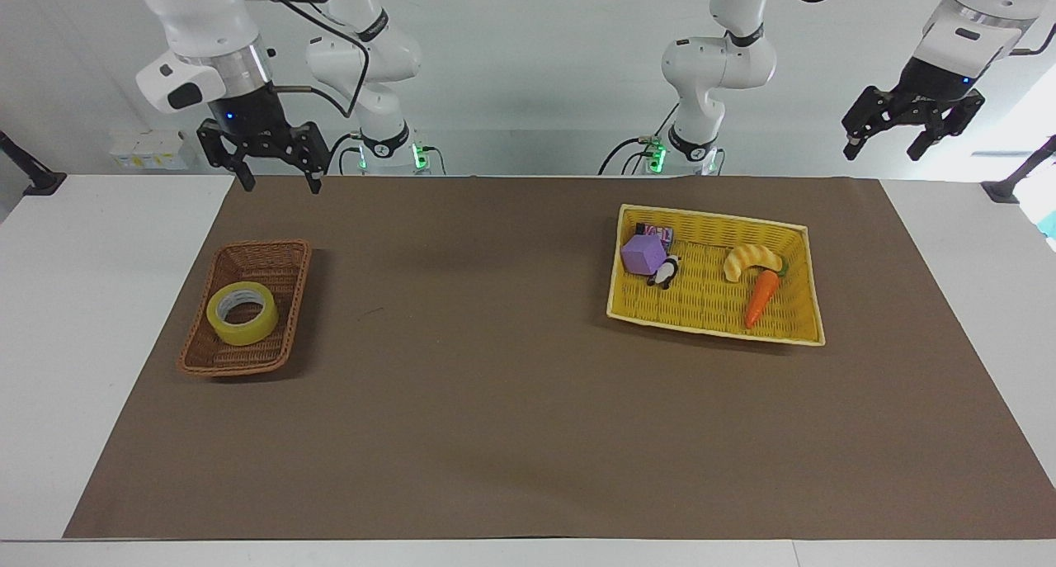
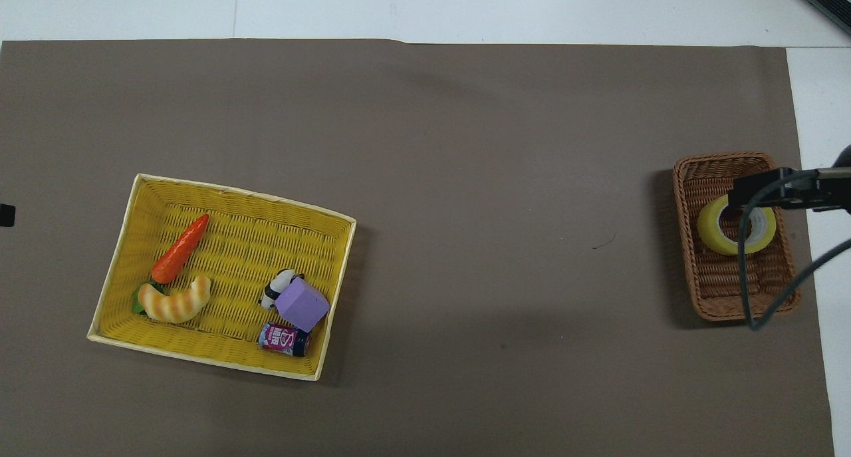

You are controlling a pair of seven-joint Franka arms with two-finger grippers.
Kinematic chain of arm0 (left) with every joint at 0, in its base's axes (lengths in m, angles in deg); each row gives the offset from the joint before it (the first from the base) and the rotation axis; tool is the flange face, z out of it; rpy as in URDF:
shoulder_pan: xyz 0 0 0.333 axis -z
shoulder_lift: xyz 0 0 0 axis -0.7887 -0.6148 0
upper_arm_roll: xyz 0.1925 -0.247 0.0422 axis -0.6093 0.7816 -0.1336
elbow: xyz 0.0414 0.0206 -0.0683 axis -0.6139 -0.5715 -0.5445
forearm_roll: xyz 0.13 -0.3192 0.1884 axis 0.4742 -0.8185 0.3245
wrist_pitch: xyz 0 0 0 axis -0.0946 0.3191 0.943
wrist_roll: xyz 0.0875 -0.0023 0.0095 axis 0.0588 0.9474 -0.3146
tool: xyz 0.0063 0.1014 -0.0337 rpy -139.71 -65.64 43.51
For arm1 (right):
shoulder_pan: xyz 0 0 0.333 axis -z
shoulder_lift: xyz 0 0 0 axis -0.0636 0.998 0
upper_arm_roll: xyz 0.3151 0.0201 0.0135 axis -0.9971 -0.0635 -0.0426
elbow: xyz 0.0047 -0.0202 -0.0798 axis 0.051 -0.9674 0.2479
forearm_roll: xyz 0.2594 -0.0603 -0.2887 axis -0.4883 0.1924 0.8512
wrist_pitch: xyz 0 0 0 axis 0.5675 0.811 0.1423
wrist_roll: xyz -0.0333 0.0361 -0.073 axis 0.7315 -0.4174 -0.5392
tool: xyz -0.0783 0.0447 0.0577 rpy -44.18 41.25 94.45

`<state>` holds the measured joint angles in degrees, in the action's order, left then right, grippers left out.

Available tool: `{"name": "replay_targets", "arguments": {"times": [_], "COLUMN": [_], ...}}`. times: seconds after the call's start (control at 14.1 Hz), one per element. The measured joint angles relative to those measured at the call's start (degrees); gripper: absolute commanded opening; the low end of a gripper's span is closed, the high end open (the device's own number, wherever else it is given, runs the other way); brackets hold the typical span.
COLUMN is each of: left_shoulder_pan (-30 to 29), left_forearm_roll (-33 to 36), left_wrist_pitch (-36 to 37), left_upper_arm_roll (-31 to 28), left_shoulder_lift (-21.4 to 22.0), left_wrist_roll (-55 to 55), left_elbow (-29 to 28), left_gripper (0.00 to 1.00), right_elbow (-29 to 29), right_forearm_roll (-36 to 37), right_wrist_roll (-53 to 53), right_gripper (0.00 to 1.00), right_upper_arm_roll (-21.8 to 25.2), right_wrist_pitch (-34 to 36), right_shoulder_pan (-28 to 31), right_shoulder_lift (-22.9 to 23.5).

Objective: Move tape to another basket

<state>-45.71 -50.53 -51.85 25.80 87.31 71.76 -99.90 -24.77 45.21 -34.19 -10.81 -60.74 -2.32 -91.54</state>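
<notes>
Facing view: both grippers show in full, raised high above the table [image 1: 528, 484]; brown mat [image 1: 495, 402] covers most of the top.
Overhead view: arms barely show; a dark bar and cable cross over the tape [image 2: 715, 234] at the right arm's end, and a small dark tip sits at the frame edge on the left arm's end.
Tape: lies flat, hole up, in the wicker basket [image 1: 206, 361]; sits near the middle, touching the basket floor. Tape [image 1: 242, 313] reads clear of any gripper in the facing view.
Wicker basket: at the right arm's end of the mat, long axis running toward and away from the robots; rim [image 2: 691, 284] partly hidden by the cable overhead.
Right gripper [image 1: 279, 183]: high over the right arm's end of the mat, well above and apart from the basket; fingers spread wide, nothing between them.
Left gripper [image 1: 883, 148]: up in the air off the left arm's end of the mat, waiting; fingers spread wide, holding nothing.
Yellow basket [image 1: 709, 217]: toward the left arm's end, well apart from the wicker one.
Contents: carrot [image 1: 761, 297], croissant [image 1: 751, 261], purple block [image 1: 643, 254], panda [image 1: 665, 271], small can [image 2: 284, 339]; can label only readable overhead, mostly hidden by the block in the facing view.
</notes>
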Motion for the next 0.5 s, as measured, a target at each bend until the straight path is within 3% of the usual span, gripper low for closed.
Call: {"name": "replay_targets", "arguments": {"times": [0.5], "left_shoulder_pan": [0.0], "left_forearm_roll": [0.0], "left_wrist_pitch": [0.0], "left_upper_arm_roll": [0.0], "left_shoulder_lift": [0.0], "left_wrist_roll": [0.0], "left_elbow": [0.0], "left_gripper": [1.0], "right_elbow": [-1.2], "right_forearm_roll": [0.0], "right_wrist_roll": [-0.2], "right_gripper": [1.0], "right_upper_arm_roll": [-0.2], "right_wrist_pitch": [0.2], "right_shoulder_pan": [0.2], "right_shoulder_lift": [-1.2]}}
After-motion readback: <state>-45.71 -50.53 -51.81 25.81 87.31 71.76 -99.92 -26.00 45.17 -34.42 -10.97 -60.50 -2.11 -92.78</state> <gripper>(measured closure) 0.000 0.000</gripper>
